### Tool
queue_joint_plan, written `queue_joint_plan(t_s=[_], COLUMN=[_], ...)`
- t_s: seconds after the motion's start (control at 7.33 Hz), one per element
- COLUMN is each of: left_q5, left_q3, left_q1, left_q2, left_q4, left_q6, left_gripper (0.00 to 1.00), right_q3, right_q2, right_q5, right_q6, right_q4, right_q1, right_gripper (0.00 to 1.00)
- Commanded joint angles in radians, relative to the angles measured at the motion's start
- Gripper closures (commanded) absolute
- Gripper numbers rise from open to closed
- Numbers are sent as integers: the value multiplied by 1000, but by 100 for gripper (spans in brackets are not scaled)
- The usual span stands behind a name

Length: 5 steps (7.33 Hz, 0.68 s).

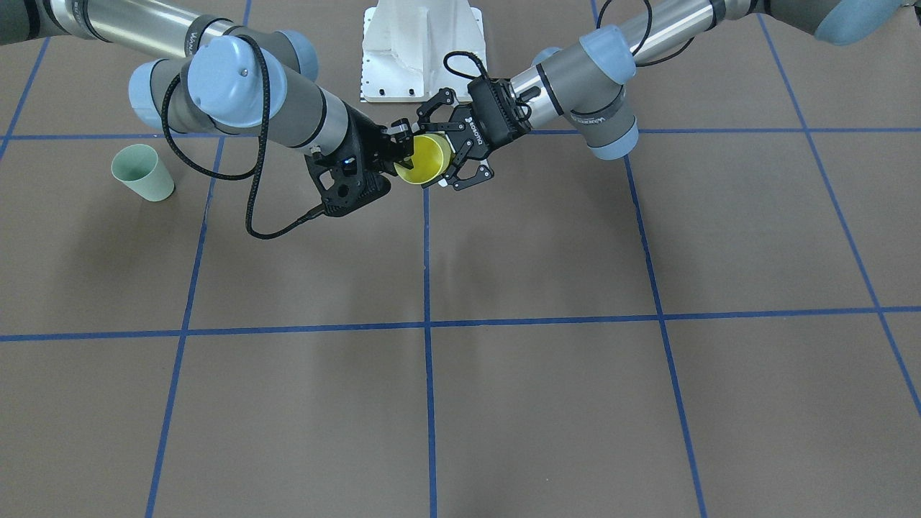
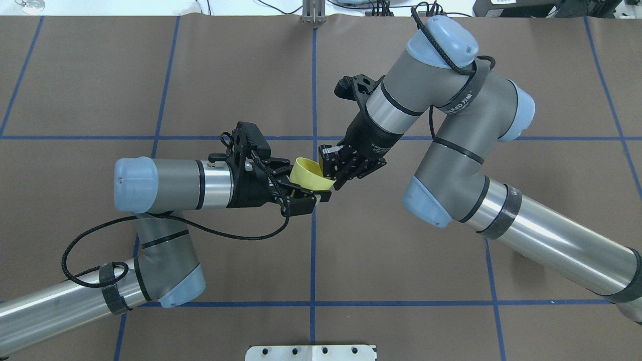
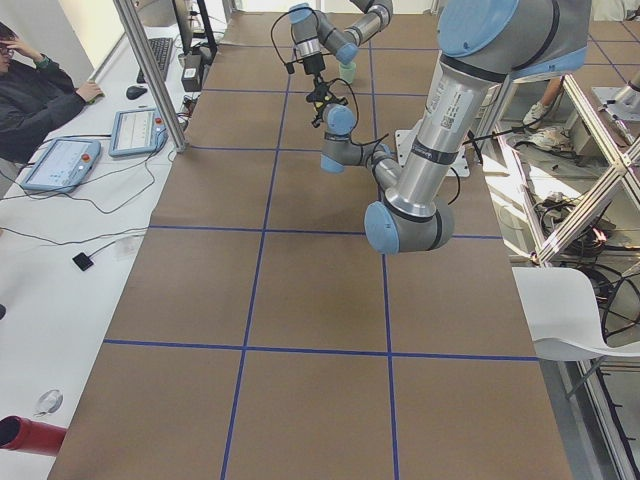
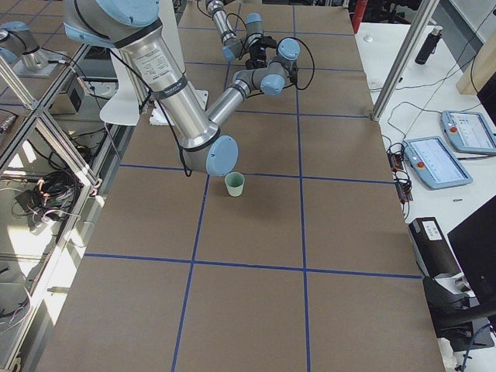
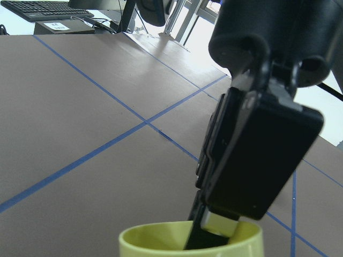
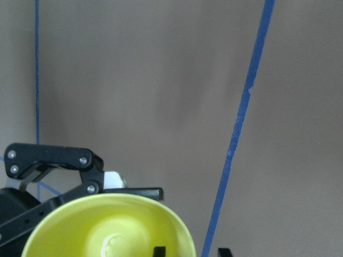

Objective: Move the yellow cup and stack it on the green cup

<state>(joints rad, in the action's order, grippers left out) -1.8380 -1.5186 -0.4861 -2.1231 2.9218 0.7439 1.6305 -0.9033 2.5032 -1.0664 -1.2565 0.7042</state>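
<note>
The yellow cup [image 1: 426, 160] hangs in the air over the table's middle, lying tilted between my two grippers; it also shows in the overhead view [image 2: 308, 175]. My left gripper [image 2: 307, 181] is shut on its body, one finger on each side. My right gripper [image 2: 331, 170] straddles the cup's rim, one finger inside the cup [image 5: 187, 241]. In the right wrist view its fingertips [image 6: 158, 250] still stand a little apart. The green cup [image 1: 142, 173] stands upright on the table far off on my right side, also seen in the exterior right view [image 4: 235, 184].
The white base plate [image 1: 423, 50] sits at the robot's edge of the table. The brown mat carries a grid of blue tape lines [image 1: 427, 325]. An operator [image 3: 35, 95] and tablets sit beside the table's far side.
</note>
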Motion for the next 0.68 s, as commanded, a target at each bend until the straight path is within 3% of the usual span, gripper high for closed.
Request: queue_joint_plan(t_s=[0.0,0.14,0.27,0.41,0.55], left_q5=[0,0,0,0,2], left_q3=[0,0,0,0,0], left_q1=[0,0,0,0,-2], left_q2=[-4,-5,-6,-8,-8], left_q4=[0,0,-1,-1,-3], left_q6=[0,0,0,2,5], left_gripper=[100,100,86,47,1], right_q3=[2,3,5,6,8], right_q2=[0,0,0,-2,-5], right_q5=[0,0,0,0,0], right_q6=[0,0,0,-1,-3], right_q4=[0,0,0,0,0], right_q1=[0,0,1,3,4], right_gripper=[86,88,95,100,100])
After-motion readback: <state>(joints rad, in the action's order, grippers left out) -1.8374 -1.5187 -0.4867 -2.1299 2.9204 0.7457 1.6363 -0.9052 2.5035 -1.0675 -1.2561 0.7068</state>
